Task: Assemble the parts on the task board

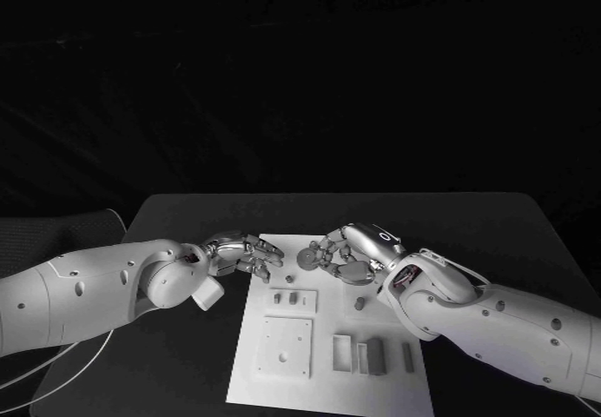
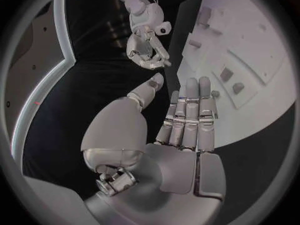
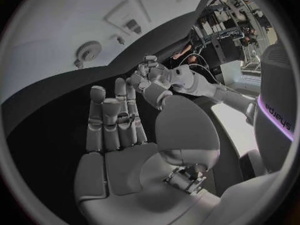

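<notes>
1 white task board [image 1: 332, 382] lies mid-worktop [image 1: 501, 217], carrying 1 small toothed gear [image 1: 308, 257] at its far edge and several grey parts [image 1: 371, 354] near. 2 hands hover there: left hand [image 1: 247, 254] and right hand [image 1: 340, 254] both empty, fingers apart.

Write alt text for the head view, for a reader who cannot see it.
Two white robot arms meet over the far end of a white task board on a black table; the left hand and right hand hold nothing. Small parts sit on the board.

The task board [image 1: 328, 382] is cut off at the bottom edge.
</notes>
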Controlling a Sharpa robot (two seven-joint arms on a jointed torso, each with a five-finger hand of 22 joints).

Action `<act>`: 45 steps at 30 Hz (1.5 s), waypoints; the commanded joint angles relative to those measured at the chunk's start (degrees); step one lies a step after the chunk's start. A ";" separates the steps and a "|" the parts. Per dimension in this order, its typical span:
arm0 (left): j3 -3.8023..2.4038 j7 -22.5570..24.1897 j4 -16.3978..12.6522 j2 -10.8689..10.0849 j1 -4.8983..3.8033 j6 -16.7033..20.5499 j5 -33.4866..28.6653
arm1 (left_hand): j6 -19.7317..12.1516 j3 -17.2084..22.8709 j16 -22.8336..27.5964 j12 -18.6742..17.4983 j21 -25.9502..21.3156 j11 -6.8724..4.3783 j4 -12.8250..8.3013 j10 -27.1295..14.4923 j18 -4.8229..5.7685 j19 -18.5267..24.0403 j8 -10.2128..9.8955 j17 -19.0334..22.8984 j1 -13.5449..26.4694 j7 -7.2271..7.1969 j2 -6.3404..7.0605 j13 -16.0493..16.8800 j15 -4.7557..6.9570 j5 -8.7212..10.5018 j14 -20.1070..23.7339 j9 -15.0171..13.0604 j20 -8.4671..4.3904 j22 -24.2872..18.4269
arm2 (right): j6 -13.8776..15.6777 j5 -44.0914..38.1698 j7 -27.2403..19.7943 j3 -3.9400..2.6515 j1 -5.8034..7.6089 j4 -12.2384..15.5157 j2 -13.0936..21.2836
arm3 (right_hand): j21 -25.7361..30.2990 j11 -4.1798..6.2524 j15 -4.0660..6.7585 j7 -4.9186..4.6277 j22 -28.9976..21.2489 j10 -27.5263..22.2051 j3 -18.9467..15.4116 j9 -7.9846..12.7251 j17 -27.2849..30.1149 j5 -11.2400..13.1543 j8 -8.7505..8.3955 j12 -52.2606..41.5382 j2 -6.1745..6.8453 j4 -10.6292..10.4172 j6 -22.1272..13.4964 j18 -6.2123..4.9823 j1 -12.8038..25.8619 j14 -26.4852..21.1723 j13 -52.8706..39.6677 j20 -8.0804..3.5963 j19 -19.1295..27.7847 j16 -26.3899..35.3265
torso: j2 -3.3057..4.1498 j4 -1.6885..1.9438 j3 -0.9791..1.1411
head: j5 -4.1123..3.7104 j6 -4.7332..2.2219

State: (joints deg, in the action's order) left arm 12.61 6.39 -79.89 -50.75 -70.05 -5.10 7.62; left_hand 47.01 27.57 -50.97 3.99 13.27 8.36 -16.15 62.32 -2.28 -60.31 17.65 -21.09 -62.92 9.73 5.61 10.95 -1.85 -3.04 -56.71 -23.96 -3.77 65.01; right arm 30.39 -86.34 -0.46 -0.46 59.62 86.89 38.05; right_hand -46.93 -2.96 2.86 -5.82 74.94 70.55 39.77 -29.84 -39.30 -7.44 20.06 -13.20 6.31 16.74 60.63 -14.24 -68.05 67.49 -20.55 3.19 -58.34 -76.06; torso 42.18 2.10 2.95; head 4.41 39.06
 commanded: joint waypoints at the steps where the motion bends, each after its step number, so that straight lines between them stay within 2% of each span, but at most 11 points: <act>1: 0.01 -1.06 -0.57 0.29 -0.07 -4.74 -5.29 | -0.59 -0.62 0.33 -0.31 -0.46 -0.07 0.00 -0.53 -1.38 0.06 -0.39 -0.11 0.39 -0.12 -0.29 -0.23 -0.35 0.24 0.11 -0.01 0.35 -0.01 | 3.04 6.83 -2.95 -0.25 0.00 -0.16 -0.05 | -0.34 0.04 0.48 0.10 1.06 0.27 0.19 0.01 -0.11 -0.15 0.08 -0.30 -0.54 -0.01 0.36 -0.76 -0.15 -0.08 -0.05 -0.46 -0.06 -0.37 | 0.01 0.00 -0.01 | 0.06 -0.33; 5: 0.04 -1.07 -0.76 0.62 -0.07 -5.46 -7.30 | -1.19 -1.64 0.49 -0.28 -0.68 -0.20 -0.02 -0.91 -1.36 0.10 -0.57 -0.28 1.29 -0.42 0.01 -0.64 -0.28 0.24 0.19 -0.03 0.34 -0.02 | 2.81 7.00 -3.03 -0.41 0.00 -0.14 -0.06 | -0.39 0.03 0.48 0.07 1.07 0.23 0.17 -0.01 -0.15 -0.14 0.04 -0.25 -0.59 -0.01 0.31 -0.76 -0.12 -0.05 -0.04 -0.48 -0.12 -0.43 | 0.01 -0.01 -0.05 | 0.17 -0.63; 9: 0.04 -0.87 -0.95 0.92 -0.07 -6.21 -8.24 | -1.74 -2.66 0.69 -0.25 -0.96 -0.49 0.02 -1.31 -1.32 0.11 -0.69 -0.47 2.28 -0.63 -0.34 -1.13 -0.10 0.24 0.23 -0.09 0.26 -0.09 | 2.74 7.61 -3.20 -0.48 0.00 0.00 -0.29 | -0.41 0.02 0.47 0.06 1.07 0.22 0.16 -0.01 -0.17 -0.14 0.03 -0.23 -0.62 -0.01 0.28 -0.76 -0.10 -0.05 -0.04 -0.49 -0.15 -0.45 | 0.02 -0.02 -0.06 | 0.19 -0.83; 19: 0.04 -0.84 -1.14 1.91 -0.08 -6.65 -8.50 | -2.95 -6.44 1.37 -0.08 -1.96 -0.92 1.33 -1.82 -1.07 0.31 -0.93 -1.00 7.83 -0.63 -2.10 -2.41 0.10 0.22 0.59 -0.29 0.02 -0.39 | 2.41 8.97 -3.68 -0.62 0.00 0.54 -0.90 | -0.45 0.00 0.46 0.03 1.07 0.17 0.14 -0.03 -0.21 -0.14 -0.01 -0.17 -0.71 0.01 0.21 -0.76 -0.08 -0.04 -0.02 -0.53 -0.20 -0.50 | 0.03 0.03 -0.11 | 0.09 -0.95; 23: 0.03 -1.24 -1.21 2.26 -0.09 -5.93 -8.47 | -3.06 -6.84 1.47 0.02 -2.16 -0.84 1.48 -1.52 -1.09 0.25 -0.92 -1.17 8.53 -0.40 -2.84 -2.61 0.12 0.23 0.60 -0.35 -0.06 -0.45 | 2.43 9.00 -3.79 -0.63 -0.01 0.85 -1.11 | -0.47 -0.01 0.45 0.02 1.08 0.15 0.13 -0.04 -0.23 -0.13 -0.03 -0.14 -0.74 0.01 0.19 -0.76 -0.06 -0.03 -0.02 -0.54 -0.23 -0.53 | 0.02 0.03 -0.10 | 0.13 -0.84; 28: 0.03 -1.50 -1.39 2.43 -0.09 -5.72 -8.21 | -2.92 -6.65 1.53 0.13 -2.28 -0.71 1.36 -1.12 -1.13 0.17 -0.79 -1.34 8.26 0.02 -4.17 -2.74 0.08 0.22 0.59 -0.46 -0.08 -0.44 | 2.41 9.02 -3.78 -0.64 -0.01 0.88 -1.28 | -0.48 -0.01 0.45 0.02 1.08 0.15 0.12 -0.05 -0.24 -0.13 -0.03 -0.13 -0.77 0.01 0.18 -0.76 -0.05 -0.02 -0.01 -0.55 -0.25 -0.55 | 0.03 0.03 -0.09 | 0.12 -0.73; 29: 0.03 -1.53 -1.40 2.45 -0.09 -5.68 -8.10 | -2.74 -6.35 1.54 0.22 -2.30 -0.69 1.01 -0.84 -1.16 0.13 -0.67 -1.42 7.61 0.12 -4.80 -2.77 0.08 0.22 0.57 -0.53 -0.09 -0.40 | 2.41 9.03 -3.80 -0.64 -0.01 0.89 -1.29 | -0.49 -0.01 0.44 0.02 1.08 0.14 0.12 -0.05 -0.25 -0.13 -0.04 -0.12 -0.77 0.01 0.17 -0.76 -0.04 -0.02 -0.01 -0.55 -0.25 -0.55 | 0.03 0.03 -0.09 | 0.12 -0.73; 32: 0.03 -1.67 -1.46 2.46 -0.09 -5.17 -7.75 | -2.37 -5.42 1.54 0.34 -2.27 -0.72 0.43 -0.35 -1.16 -0.04 -0.44 -1.57 6.08 0.19 -5.61 -2.83 0.09 0.22 0.49 -0.65 -0.08 -0.27 | 2.35 9.07 -3.83 -0.65 -0.01 0.89 -1.36 | -0.50 -0.02 0.44 0.01 1.08 0.14 0.11 -0.06 -0.25 -0.13 -0.05 -0.11 -0.78 0.01 0.16 -0.76 -0.04 -0.01 -0.01 -0.56 -0.26 -0.56 | 0.02 0.04 -0.11 | 0.16 -0.64; 36: 0.03 -1.72 -1.45 2.56 -0.09 -5.11 -7.28 | -1.23 -4.27 1.55 0.72 -2.22 -0.80 0.13 0.88 -1.06 -0.23 0.21 -1.81 4.50 0.35 -5.51 -2.81 0.11 0.23 0.34 -0.95 -0.05 -0.02 | 2.35 9.20 -3.90 -0.67 -0.01 0.92 -1.50 | -0.50 -0.02 0.44 0.00 1.08 0.13 0.10 -0.06 -0.26 -0.13 -0.05 -0.10 -0.80 0.02 0.15 -0.76 -0.03 -0.01 -0.01 -0.57 -0.28 -0.57 | 0.02 0.03 -0.09 | 0.19 -0.52; 45: 0.02 -1.19 -1.48 2.81 -0.09 -5.44 -7.10 | -0.02 -3.68 1.61 0.98 -2.27 -1.02 0.45 2.30 -0.93 -0.32 0.78 -2.15 4.24 0.07 -5.83 -2.85 0.21 0.23 0.22 -1.16 -0.11 0.30 | 1.69 9.28 -3.84 -0.68 -0.01 0.69 -1.79 | -0.53 -0.03 0.43 -0.01 1.09 0.12 0.09 -0.08 -0.28 -0.13 -0.06 -0.08 -0.83 0.02 0.12 -0.76 -0.01 0.00 0.00 -0.59 -0.31 -0.59 | 0.02 0.02 -0.10 | 0.19 -0.50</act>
State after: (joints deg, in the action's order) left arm 12.67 4.58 -81.18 -48.08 -70.06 -10.10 0.19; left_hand 46.57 23.54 -49.59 4.61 11.29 7.36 -15.58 64.21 -2.62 -60.31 18.14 -23.16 -58.39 9.82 -0.12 8.17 -1.64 -3.05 -56.50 -25.06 -3.75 65.23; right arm 32.51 -77.20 -3.66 -1.08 59.63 87.60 36.35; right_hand -47.14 -2.96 3.03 -5.78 74.92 70.55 39.72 -29.87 -39.51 -7.38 19.73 -13.20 6.09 16.78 60.57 -14.23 -68.26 67.45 -20.50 2.99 -58.56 -76.28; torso 42.21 2.12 2.85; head 4.60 38.57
